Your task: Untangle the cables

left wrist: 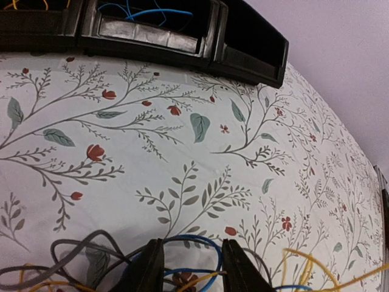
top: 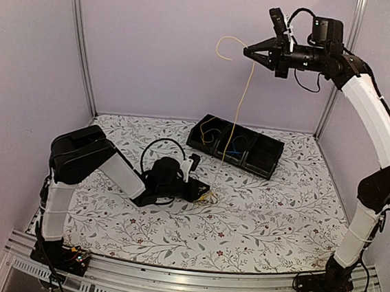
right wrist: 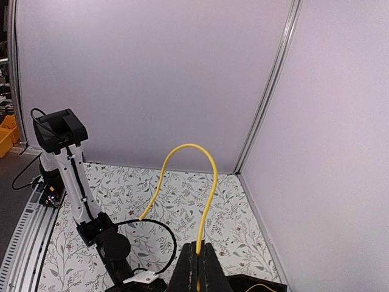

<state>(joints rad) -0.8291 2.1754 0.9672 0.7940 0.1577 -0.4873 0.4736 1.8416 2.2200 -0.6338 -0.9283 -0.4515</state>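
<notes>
The right tool (top: 247, 52), raised high, is clamped on a yellow cable (top: 239, 102) that hangs limp. The other cables (top: 204, 196) lie tangled on the worktop (top: 278, 216), between the parted jaws of the left tool (left wrist: 191, 244). They look light, floppy and snag-prone, so take one strand near a crossing.

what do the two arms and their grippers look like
The left arm and right arm have black joints and white shells on the long links. The left gripper and right gripper are black with two tapered fingers. A thick black cable loops off each wrist.
</notes>
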